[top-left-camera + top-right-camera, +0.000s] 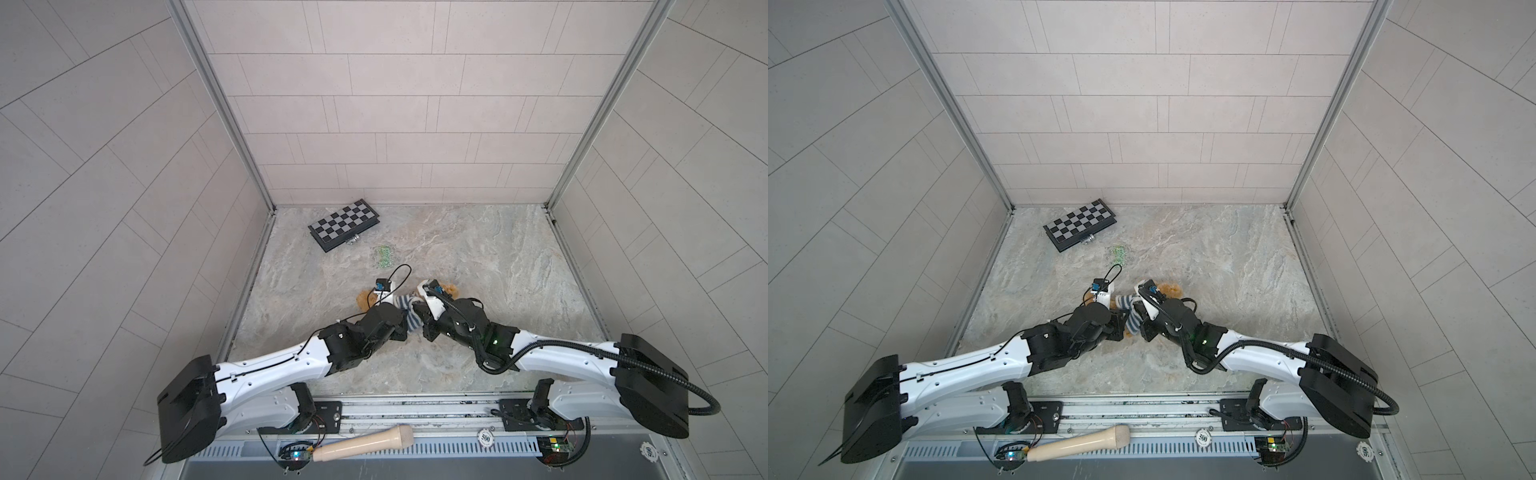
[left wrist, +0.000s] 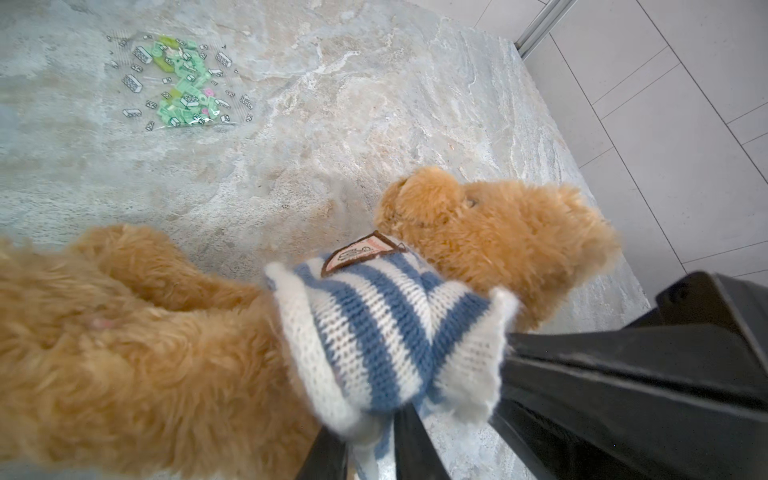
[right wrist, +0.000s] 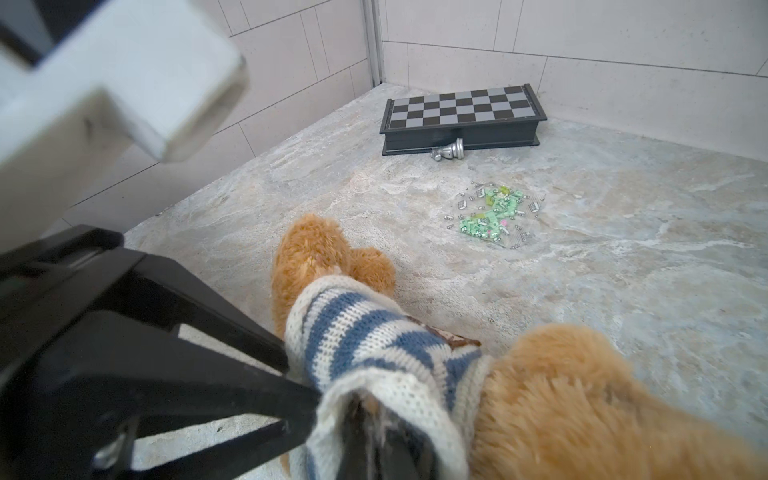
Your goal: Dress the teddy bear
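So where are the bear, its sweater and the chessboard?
bear (image 2: 511, 232): left wrist view, its head.
sweater (image 2: 374, 332): left wrist view, its striped middle.
chessboard (image 3: 461, 107): right wrist view, its checkered top.

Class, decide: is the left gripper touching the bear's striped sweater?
Touching. The left wrist view shows the left gripper pinching the hem of the striped sweater, with knit fabric caught between its two black fingers.

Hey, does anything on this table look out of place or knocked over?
A silver chess piece lies tipped on its side right beside the closed chess box at the back. A wooden handle also lies loose on the front rail.
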